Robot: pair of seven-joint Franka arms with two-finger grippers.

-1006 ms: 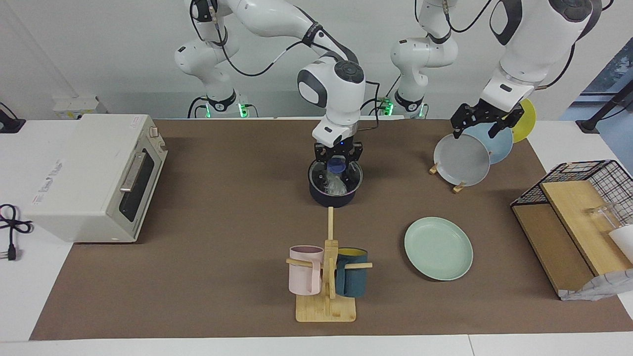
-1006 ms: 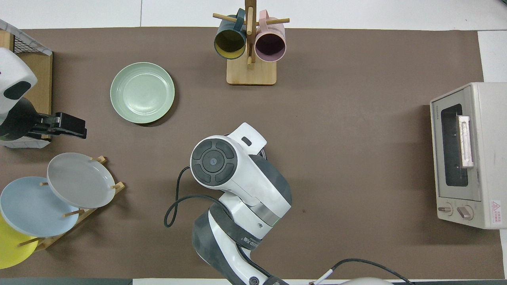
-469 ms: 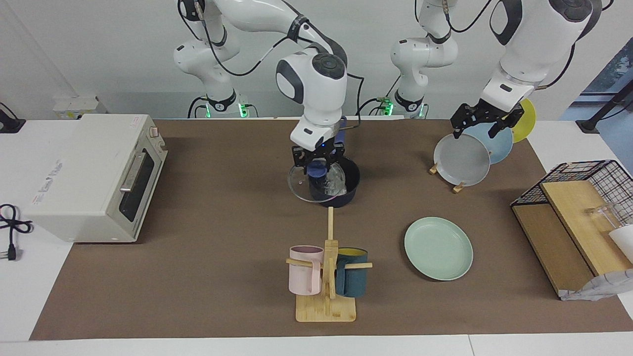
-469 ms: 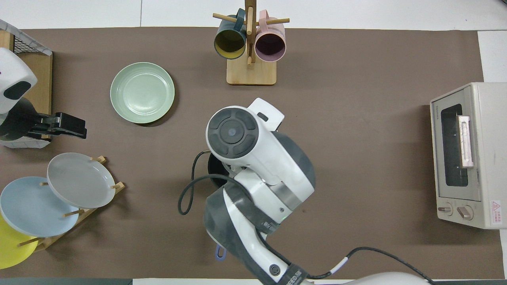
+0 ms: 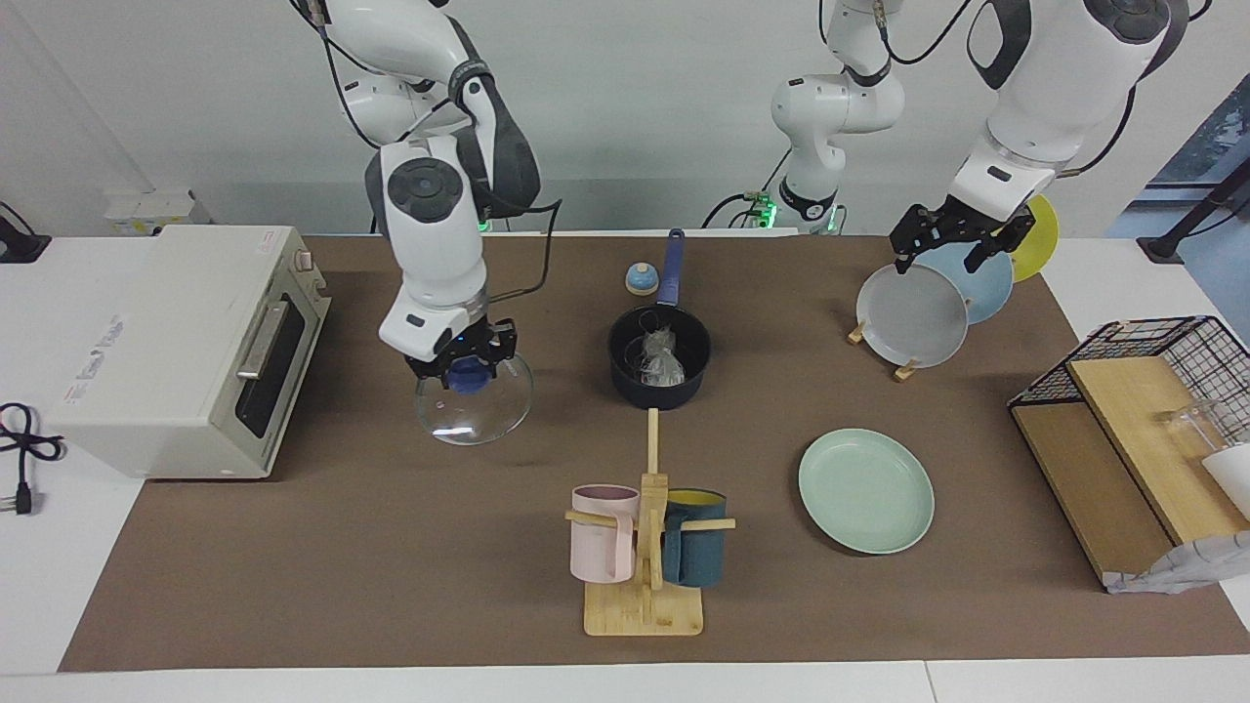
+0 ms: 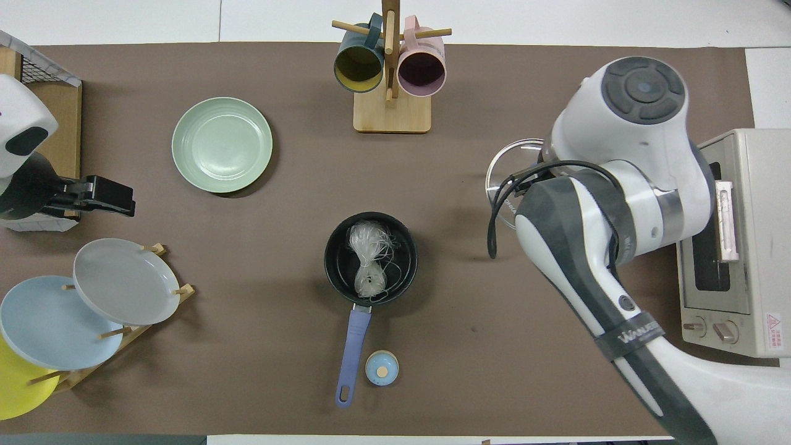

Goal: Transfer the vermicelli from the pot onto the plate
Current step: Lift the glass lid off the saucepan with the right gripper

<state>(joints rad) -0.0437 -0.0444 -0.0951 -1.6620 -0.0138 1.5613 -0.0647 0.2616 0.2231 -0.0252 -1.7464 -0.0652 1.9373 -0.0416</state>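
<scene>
The dark navy pot [image 5: 659, 356] [image 6: 371, 258] stands uncovered mid-table, its blue handle [image 6: 352, 355] pointing toward the robots. The whitish vermicelli [image 5: 662, 357] [image 6: 369, 259] lies inside it. The mint-green plate [image 5: 865, 490] [image 6: 222, 144] lies farther from the robots, toward the left arm's end. My right gripper [image 5: 461, 369] is shut on the blue knob of the glass lid [image 5: 474, 402] [image 6: 510, 179] and holds it tilted above the mat between pot and oven. My left gripper [image 5: 962, 244] [image 6: 108, 196] hangs over the plate rack.
A white toaster oven [image 5: 186, 347] [image 6: 732, 241] stands at the right arm's end. A mug tree [image 5: 646, 532] [image 6: 389, 68] holds a pink and a teal mug. A plate rack [image 5: 928, 303] [image 6: 80, 309], a wire basket [image 5: 1143, 430] and a small blue bell [image 5: 641, 278] [image 6: 381, 368] stand around.
My right gripper has lifted the glass lid off the pot and carried it toward the oven. The pot and vermicelli now show uncovered. The left arm has not moved.
</scene>
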